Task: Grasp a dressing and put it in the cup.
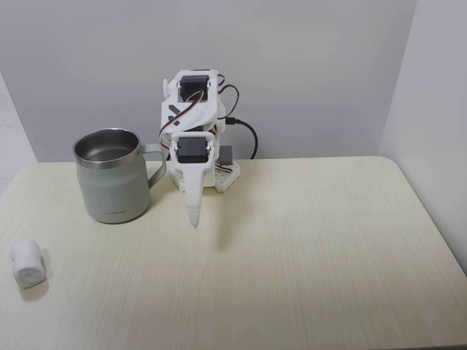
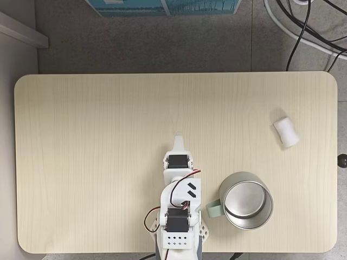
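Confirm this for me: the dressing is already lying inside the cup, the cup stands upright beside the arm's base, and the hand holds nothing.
One part is wrong. The dressing is not inside the cup; it lies on the table, apart from it, and both fixed views show the cup's steel interior empty. The rest stands: the cup is upright beside the arm's base, and the hand holds nothing.

- Pale wood-grain desk (image 2: 97, 162) with rounded corners.
- Black cables (image 2: 303, 27) on the grey floor (image 2: 162, 43).
- Blue box (image 2: 168, 6) at the top edge.
- Plain grey wall (image 1: 306, 65) behind.
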